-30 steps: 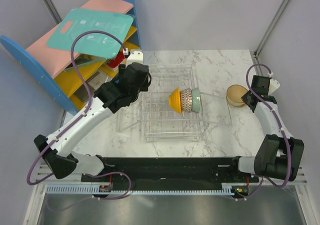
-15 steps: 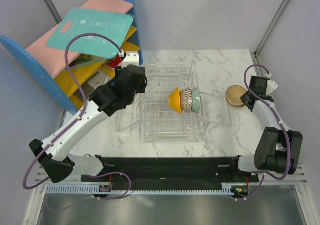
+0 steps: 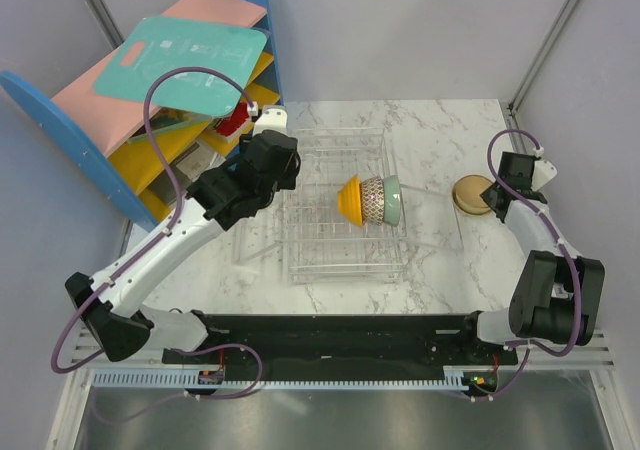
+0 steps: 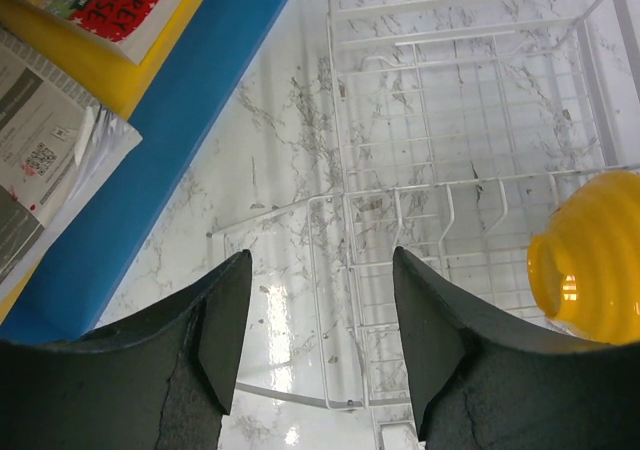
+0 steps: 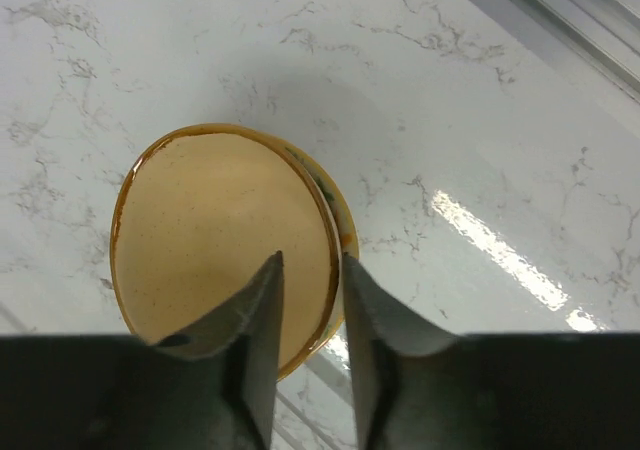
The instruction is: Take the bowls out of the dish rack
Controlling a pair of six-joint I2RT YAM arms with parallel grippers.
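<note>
Dish rack [image 3: 335, 250] holds three bowls nested on their sides: orange bowl [image 3: 349, 201], mesh-patterned bowl [image 3: 373, 201], mint bowl [image 3: 394, 201]. Cream bowls [image 3: 468, 192] sit upright and stacked on the tabletop [image 3: 440, 140], well right of the rack; it looks like two are out and three left to unload. Right pincer [image 5: 311, 270] straddles the upper cream rim, jaws narrowly parted, apparently not pinching. Left pincer [image 4: 318, 260] is spread wide and empty over the rack's left part.
</note>
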